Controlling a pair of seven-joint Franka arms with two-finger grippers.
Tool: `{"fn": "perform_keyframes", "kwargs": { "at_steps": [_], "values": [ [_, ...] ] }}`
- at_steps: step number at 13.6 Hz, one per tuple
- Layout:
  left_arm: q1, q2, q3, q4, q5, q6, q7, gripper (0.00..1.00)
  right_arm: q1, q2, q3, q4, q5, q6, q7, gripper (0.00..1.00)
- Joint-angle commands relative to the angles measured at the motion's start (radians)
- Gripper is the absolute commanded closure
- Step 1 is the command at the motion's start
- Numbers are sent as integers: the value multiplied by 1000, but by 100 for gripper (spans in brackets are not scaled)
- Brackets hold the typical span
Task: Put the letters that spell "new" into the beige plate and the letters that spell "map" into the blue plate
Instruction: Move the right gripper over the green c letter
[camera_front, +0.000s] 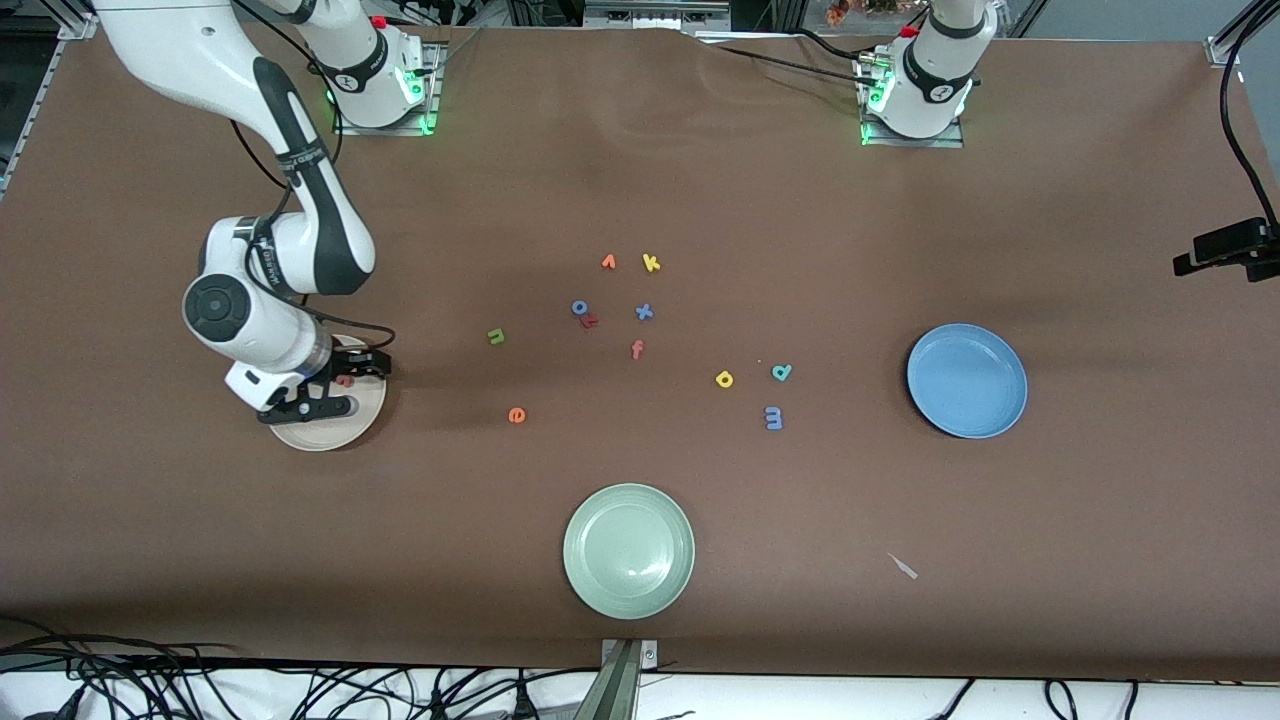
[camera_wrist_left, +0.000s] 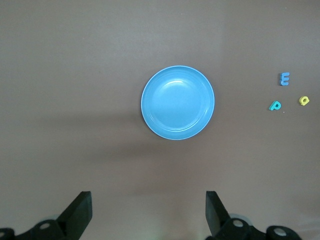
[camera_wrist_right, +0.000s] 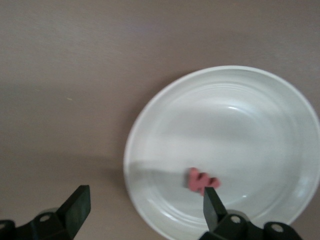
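My right gripper (camera_front: 340, 388) hangs low over the beige plate (camera_front: 330, 432), open (camera_wrist_right: 145, 200). The pinkish-red w (camera_wrist_right: 202, 181) lies in that plate (camera_wrist_right: 240, 125) beside one fingertip, free of the jaws; the same w (camera_front: 344, 380) shows in the front view. The green n (camera_front: 496, 336) and orange e (camera_front: 516, 415) lie on the table. Yellow a (camera_front: 724, 379), teal p (camera_front: 781, 373) and blue m (camera_front: 773, 417) lie beside the blue plate (camera_front: 966, 380). My left gripper (camera_wrist_left: 147, 204) is open and empty, high above the bare table.
A pale green plate (camera_front: 628, 550) sits near the front edge. Spare letters cluster mid-table: orange v-like letter (camera_front: 608, 262), yellow k (camera_front: 651, 263), blue o (camera_front: 579, 307), blue x (camera_front: 644, 312), red f (camera_front: 637, 349). A black gripper hangs at the left arm's end.
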Motion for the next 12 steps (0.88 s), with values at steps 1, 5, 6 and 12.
{"fn": "perform_keyframes", "kwargs": {
  "at_steps": [1, 5, 6, 12],
  "values": [
    [4, -8, -7, 9, 28, -10, -7, 0, 0, -19, 58, 35, 16, -68, 135, 0],
    [4, -8, -7, 9, 28, -10, -7, 0, 1, -21, 147, 36, 16, -82, 314, 0],
    [6, -8, -7, 9, 27, -10, -7, 0, 1, -24, 171, 30, 16, -83, 347, 0],
    [6, -8, -7, 9, 27, -10, -5, 0, 4, -88, 233, -115, 16, -11, 387, 0]
  ]
}}
